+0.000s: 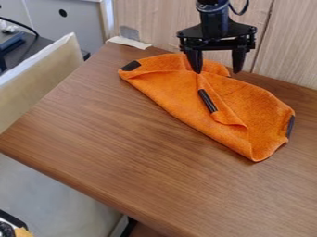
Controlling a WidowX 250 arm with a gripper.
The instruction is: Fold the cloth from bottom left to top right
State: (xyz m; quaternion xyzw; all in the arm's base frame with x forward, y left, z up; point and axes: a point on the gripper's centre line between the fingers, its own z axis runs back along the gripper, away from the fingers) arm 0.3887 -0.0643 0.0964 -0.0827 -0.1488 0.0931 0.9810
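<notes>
On my feed, the orange fabric cloth with black patches [180, 104] lies on the brown wood-grain table [123, 152], toward its far side and right of the middle of my view. It is folded over itself along a long slanting edge that runs from the upper left down to the lower right. A loose flap lies on top of it, ending in a point toward the lower right, with a narrow black strip [208, 101] along it. I see another black patch [130, 65] at the cloth's left corner and a dark strip [289, 126] on its right edge.

My black two-finger gripper [217, 71] hangs down over the cloth's upper part. It's released: the two fingers stand well apart, pointing down, with nothing grasped between them. I can't tell whether the tips touch the fabric.

Behind the table I have a pale wood-grain panel [148, 23]. A strip of whitish tape [128, 42] sits at the table's far left corner. Further left, a cream-coloured board [37, 83] slants beside the table, and beyond it is a light grey cabinet [80, 21] with a round dark hole.
</notes>
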